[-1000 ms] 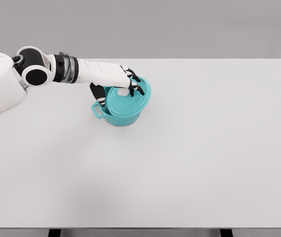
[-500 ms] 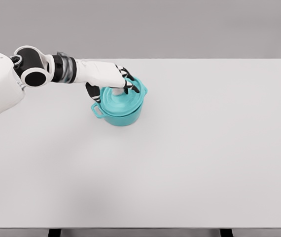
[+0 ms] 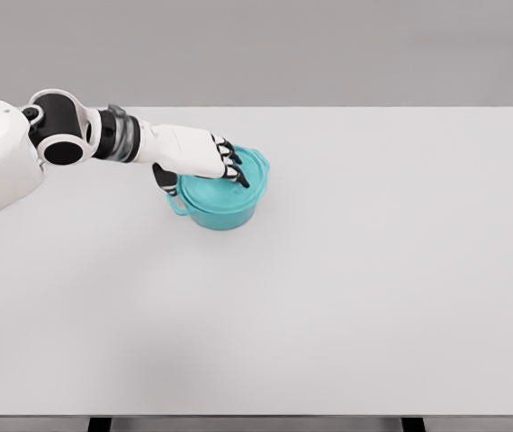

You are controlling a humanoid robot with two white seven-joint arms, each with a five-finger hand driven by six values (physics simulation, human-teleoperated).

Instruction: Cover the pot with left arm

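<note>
White tabletop [image 3: 346, 297] fills most of the view, grey wall behind it. Left of the middle and toward the far edge stands a teal pot [image 3: 223, 209] with its matching lid [image 3: 237, 180] seated on top and a small side handle facing left. The left hand [image 3: 204, 157] lies over the lid, fingers [image 3: 235, 171] curled down onto its middle; whether they grip it, I cannot tell.

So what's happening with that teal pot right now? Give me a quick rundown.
Left hand on top of lid, fingers over its knob. Lid sits on teal pot. Right arm out of view. Nothing else on the table.
</note>
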